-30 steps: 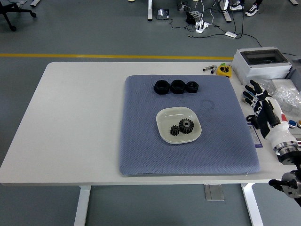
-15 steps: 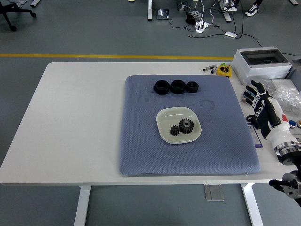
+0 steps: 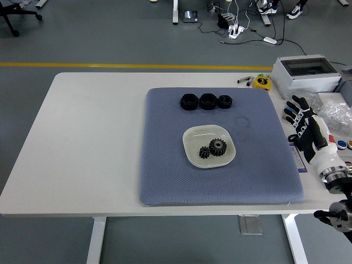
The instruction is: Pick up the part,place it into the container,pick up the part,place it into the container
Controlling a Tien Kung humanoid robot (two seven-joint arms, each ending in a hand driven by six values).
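Right hand (image 3: 303,122) still, white table (image 3: 88,137)

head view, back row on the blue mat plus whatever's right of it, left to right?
Large black hex nut → second large black hex nut → smaller black nut → yellow tape measure → grey plastic junction box.

You have two small dark gears lying flat in the white container (image 3: 193,137), a shallow square dish with rounded corners near the middle of the blue mat. The larger gear (image 3: 218,146) sits just right of the dish's centre; the smaller gear (image 3: 205,152) lies at its 8 o'clock, teeth touching or nearly so. At the dish's 12 o'clock, three black nut-like parts (image 3: 207,101) stand side by side in a row
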